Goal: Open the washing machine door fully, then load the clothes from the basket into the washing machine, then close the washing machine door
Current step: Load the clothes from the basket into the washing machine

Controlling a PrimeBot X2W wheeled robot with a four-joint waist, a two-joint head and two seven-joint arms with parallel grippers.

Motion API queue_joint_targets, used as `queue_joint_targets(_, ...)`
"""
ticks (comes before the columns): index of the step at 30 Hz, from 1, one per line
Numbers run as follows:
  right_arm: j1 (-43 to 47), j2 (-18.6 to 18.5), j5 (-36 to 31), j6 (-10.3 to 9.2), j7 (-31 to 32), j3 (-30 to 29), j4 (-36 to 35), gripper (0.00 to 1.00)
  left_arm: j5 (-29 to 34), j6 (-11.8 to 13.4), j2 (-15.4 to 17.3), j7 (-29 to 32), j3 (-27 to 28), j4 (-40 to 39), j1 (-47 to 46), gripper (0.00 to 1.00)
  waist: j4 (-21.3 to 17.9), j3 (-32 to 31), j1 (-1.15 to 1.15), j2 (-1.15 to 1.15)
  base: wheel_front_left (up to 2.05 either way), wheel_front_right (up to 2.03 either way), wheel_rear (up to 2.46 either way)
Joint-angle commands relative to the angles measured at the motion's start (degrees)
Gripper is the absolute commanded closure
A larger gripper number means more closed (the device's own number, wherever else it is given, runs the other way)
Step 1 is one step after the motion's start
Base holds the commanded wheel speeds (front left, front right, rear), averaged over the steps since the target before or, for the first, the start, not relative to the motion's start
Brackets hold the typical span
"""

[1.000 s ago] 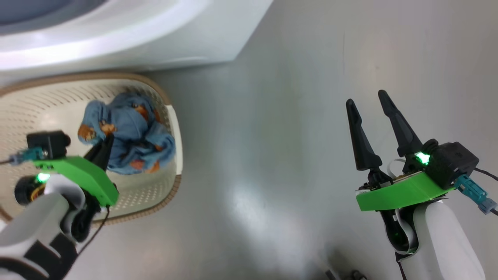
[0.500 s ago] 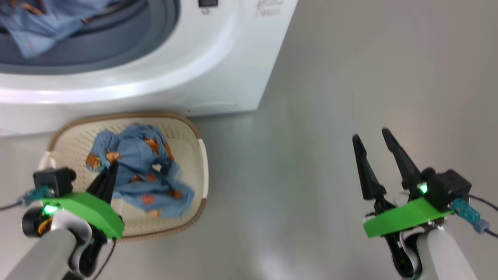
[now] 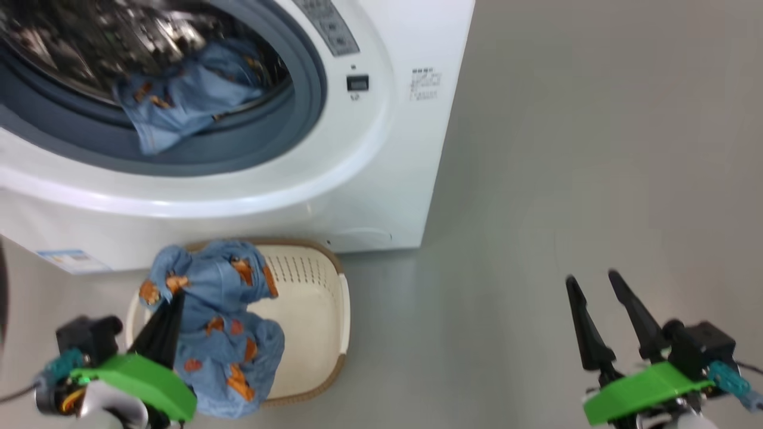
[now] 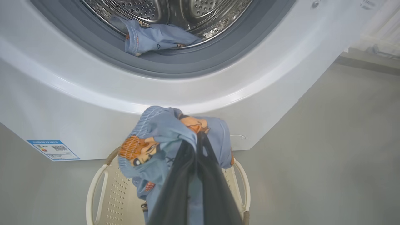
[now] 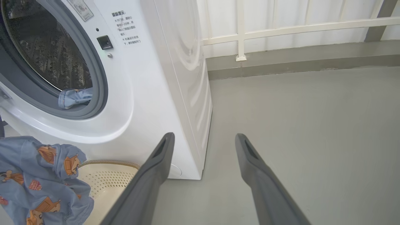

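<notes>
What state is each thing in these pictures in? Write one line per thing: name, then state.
washing machine: mouth uncovered.
loaded garment: draped over the grey seal at the mouth.
held garment: bunched, hanging over the basket.
basket: upright on the floor, before the machine.
left gripper: jaws shut on held garment.
right gripper: jaws open, empty.
</notes>
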Motion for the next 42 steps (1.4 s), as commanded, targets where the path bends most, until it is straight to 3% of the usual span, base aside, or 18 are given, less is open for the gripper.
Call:
queue_joint_targets(1, 1.57, -0.87, 0.61, 0.09, -0.69, 0.96, -0.97, 0.0, 1.46, 0.09, 1.48, -0.37, 3.54, -2.28, 1.32, 1.0, 1.17, -4.5, 0.0, 0.0, 0.0, 0.0, 0.0)
queue_joint_targets(11, 7.49, -1.62, 1.79, 0.09, -0.69, -0.89, -1.54, 0.0, 9.16, 0.09, -1.16, -0.37, 15.02, -12.11, 13.73, 1.0, 1.82, -9.54, 0.0, 0.0, 0.0, 0.0, 0.0)
queue_joint_targets(20, 9.65, -2.24, 2.22, 0.09, -0.69, -1.83, -1.7, 0.0, 13.28, 0.09, -4.51, -0.37, 21.1, -19.73, 21.51, 1.0, 2.31, -11.53, 0.0, 0.0, 0.0, 0.0, 0.0)
queue_joint_targets(35, 9.37, -2.06, 2.08, 0.09, -0.69, -1.92, -2.2, 0.0, 13.76, 0.09, -6.18, -0.37, 22.66, -22.19, 22.85, 1.0, 2.05, -10.74, 0.0, 0.0, 0.0, 0.0, 0.0)
queue_joint_targets(42, 8.46, -1.39, 1.76, 0.09, -0.69, -1.93, -2.85, 0.0, 12.98, 0.09, -6.01, -0.37, 22.65, -23.15, 19.12, 1.0, 1.65, -8.04, 0.0, 0.0, 0.0, 0.0, 0.0)
